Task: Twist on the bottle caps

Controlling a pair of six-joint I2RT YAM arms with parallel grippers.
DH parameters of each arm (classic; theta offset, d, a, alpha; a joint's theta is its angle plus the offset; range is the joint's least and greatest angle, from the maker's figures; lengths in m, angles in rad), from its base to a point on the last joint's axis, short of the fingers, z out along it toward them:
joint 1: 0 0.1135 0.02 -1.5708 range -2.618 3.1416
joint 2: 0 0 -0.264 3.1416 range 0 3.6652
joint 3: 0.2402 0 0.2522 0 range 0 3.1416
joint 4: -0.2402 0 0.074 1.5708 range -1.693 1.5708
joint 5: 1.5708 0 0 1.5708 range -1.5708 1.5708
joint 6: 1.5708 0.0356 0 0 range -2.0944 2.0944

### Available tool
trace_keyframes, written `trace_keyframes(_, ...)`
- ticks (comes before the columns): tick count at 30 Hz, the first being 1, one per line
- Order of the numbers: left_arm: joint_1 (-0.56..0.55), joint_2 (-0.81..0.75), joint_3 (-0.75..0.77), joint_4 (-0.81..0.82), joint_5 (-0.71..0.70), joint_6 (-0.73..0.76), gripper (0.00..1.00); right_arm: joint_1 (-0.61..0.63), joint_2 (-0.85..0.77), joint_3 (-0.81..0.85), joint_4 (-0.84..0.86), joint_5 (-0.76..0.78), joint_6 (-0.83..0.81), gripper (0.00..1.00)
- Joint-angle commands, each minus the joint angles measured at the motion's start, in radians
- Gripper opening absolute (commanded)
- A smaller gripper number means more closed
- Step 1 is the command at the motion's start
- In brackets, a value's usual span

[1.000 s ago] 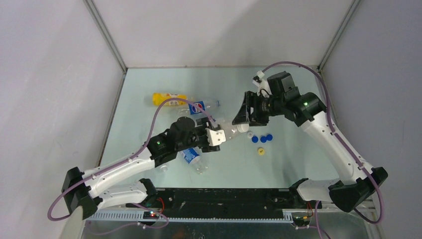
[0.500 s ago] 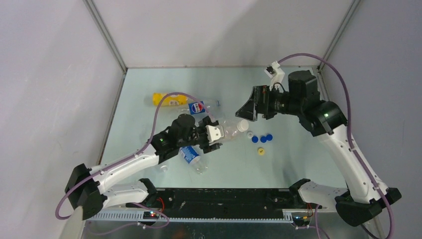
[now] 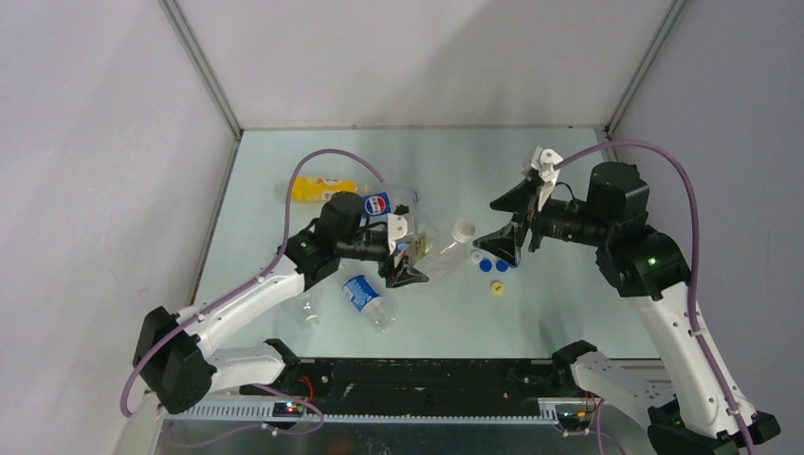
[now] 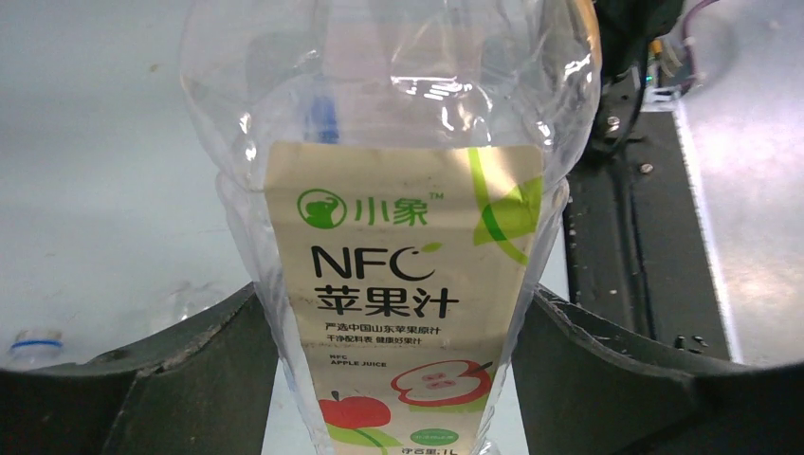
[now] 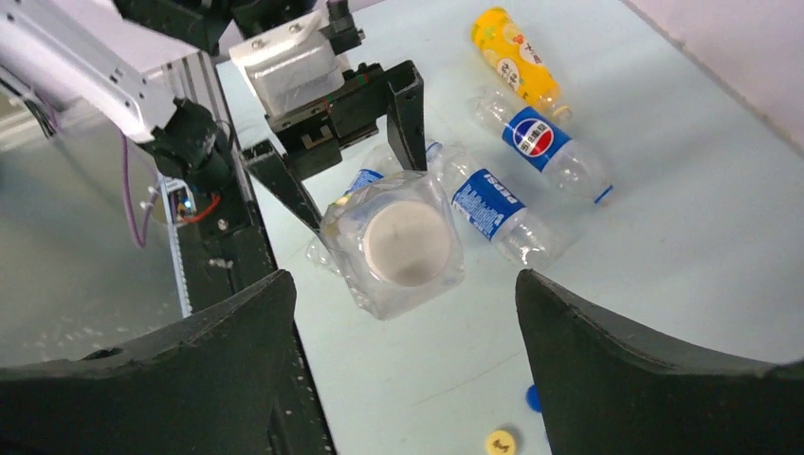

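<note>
Your left claw [image 4: 403,398] is pinching the juice bottle [image 4: 408,218]. In its wrist view both fingers [image 4: 180,379] press against the bottle's sides at the label, and the clear wall narrows between them. From above, the bottle runs from that claw toward 2 o'clock and ends in a white cap [image 3: 464,229] that sits on its neck. You cannot tell from these views how tightly that cap is on. Your right claw [image 3: 485,225] is spread wide at 3 o'clock of the white cap, close to it but touching nothing, with nothing between its fingers. In its wrist view the cap faces the camera end on, about midway between the two fingers and apart from both. Loose blue caps [image 3: 502,266] lie on the table [image 3: 569,190] at 5 o'clock of the white cap, partly hidden under the right claw's nearer finger. A yellow cap [image 3: 497,287] lies just at 6 o'clock of them. A yellow bottle [image 3: 318,188] lies on its side at 10 o'clock of the left claw, with a Pepsi bottle [image 3: 379,204] just beside it at 4 o'clock. A blue-label bottle [image 3: 365,296] lies at 7 o'clock of the left claw, near the arm.
</note>
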Motion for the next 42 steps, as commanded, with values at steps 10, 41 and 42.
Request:
trace_keyframes(10,0.009,0.026,0.101,-0.072,0.157,-0.017,0.00,0.019,0.021,-0.007,-0.020,-0.157,-0.253,0.76)
trace_keyframes(41,0.007,0.006,0.135,-0.103,0.141,0.002,0.00,0.078,0.111,-0.007,-0.017,-0.162,-0.232,0.40)
trace_keyframes(42,0.002,0.003,0.137,-0.099,0.136,0.001,0.00,0.082,0.114,-0.006,-0.019,-0.158,-0.222,0.37)
